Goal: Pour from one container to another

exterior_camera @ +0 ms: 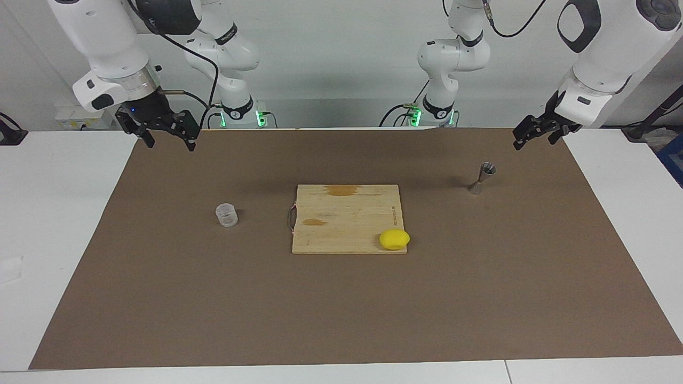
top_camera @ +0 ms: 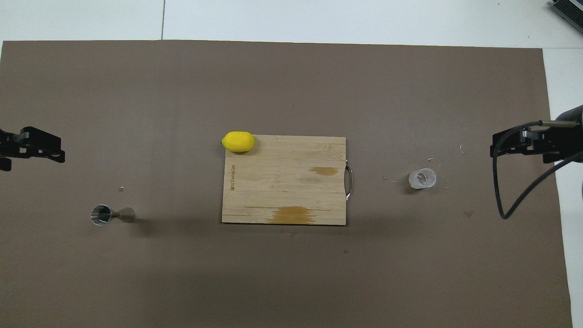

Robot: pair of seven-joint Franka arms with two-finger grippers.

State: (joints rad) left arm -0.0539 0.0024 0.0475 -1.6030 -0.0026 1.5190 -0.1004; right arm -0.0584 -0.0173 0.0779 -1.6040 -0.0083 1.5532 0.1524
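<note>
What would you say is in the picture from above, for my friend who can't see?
A wooden cutting board lies mid-table with a yellow lemon on its corner. A clear cup and a steel jigger stand apart at opposite ends, both robot grippers raised, holding nothing.

Lemon (exterior_camera: 394,239) on cutting board (exterior_camera: 347,213) corner (board stained, perhaps wet); brown mat (exterior_camera: 213,298).

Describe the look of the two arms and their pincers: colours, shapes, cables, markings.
Both arms are glossy white rounded segments with black joint bands; their bases glow green. The right pincer is black with two short fingers under a silver wrist ring, a black cable looping to it. The left pincer is black too, on a white wrist with dark cut-outs.
</note>
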